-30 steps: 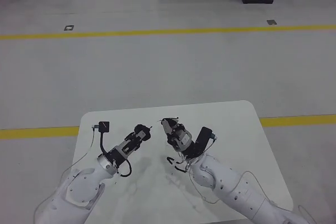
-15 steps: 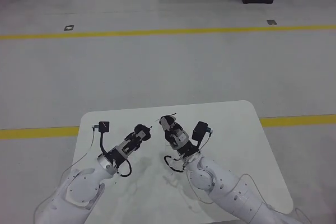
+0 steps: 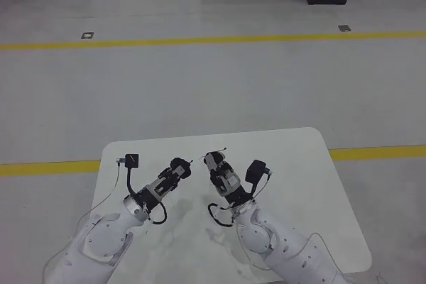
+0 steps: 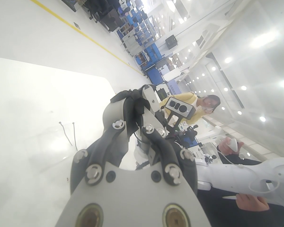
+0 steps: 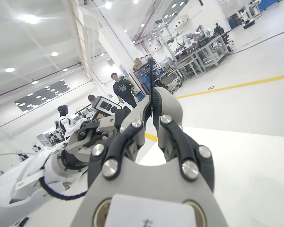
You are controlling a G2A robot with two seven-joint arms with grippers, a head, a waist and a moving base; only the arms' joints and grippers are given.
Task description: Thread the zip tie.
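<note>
Table [image 3: 305,153] is the biggest thing; both arms are over its near half. R arm [image 3: 284,245]: over the last sec the forearm has swung in toward L arm [image 3: 103,238] and the wrist has rolled, though the gripper end has barely shifted. L arm hasn't budged.

R gripper [image 3: 213,160] is clamped tight on the zip tie [image 5: 151,76]. The strap is held flat btwn the ribbed pads [image 5: 157,103], w/ a short dark length sticking out past them, up in the air and well off the table.

L gripper [image 3: 182,167] sits just beside it, not touching, claw drawn together at the tips. There's something dark at those tips. Can't tell if it's the tie's head or just pad covering.

Read: the R arm's change looks like a re-aim, turning the free end to line up w/ whatever L holds, not a feed yet. Threading prob still to do. Next move needs fine alignment of tip to slot. Main risks are the thin strap bending off-line or slipping in the pinch.
</note>
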